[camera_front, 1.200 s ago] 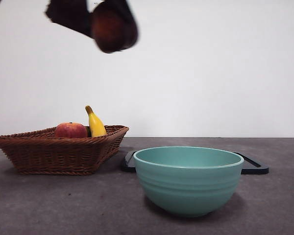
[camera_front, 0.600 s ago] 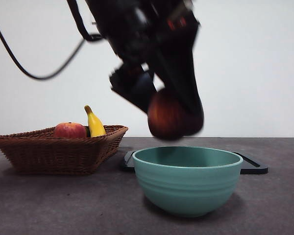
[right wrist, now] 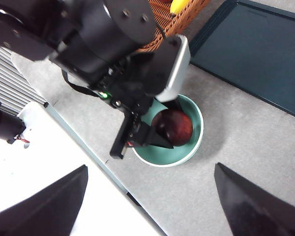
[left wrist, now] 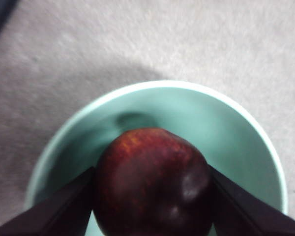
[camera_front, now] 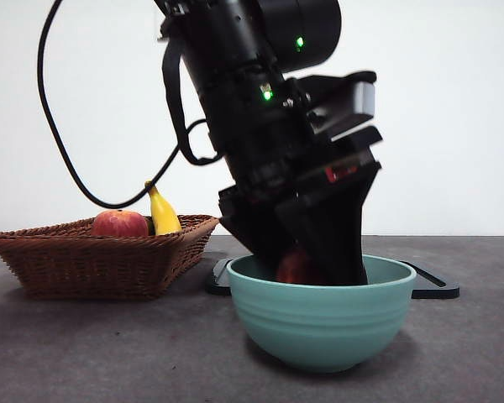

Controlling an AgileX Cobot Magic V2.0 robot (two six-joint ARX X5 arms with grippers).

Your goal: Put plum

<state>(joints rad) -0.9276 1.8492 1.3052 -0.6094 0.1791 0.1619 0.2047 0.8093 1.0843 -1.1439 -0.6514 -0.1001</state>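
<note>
A plain white wall (camera_front: pixel 454 109) stands behind a grey, matte table surface (camera_front: pixel 109 353), evenly lit, with a soft shadow under the bowl (camera_front: pixel 323 323).

Even, bright light. Soft shadow in bowl (left wrist: pixel 246 128) beside plum (left wrist: pixel 152 182), which shows faint glare; left wrist view slightly blurred.

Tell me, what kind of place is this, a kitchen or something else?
Probably a robot test bench, not a kitchen. A plain grey table stands before a bare white wall. It holds staged items: a wicker basket of fruit and a green bowl. The left pincer holds a plum in the bowl.
</note>
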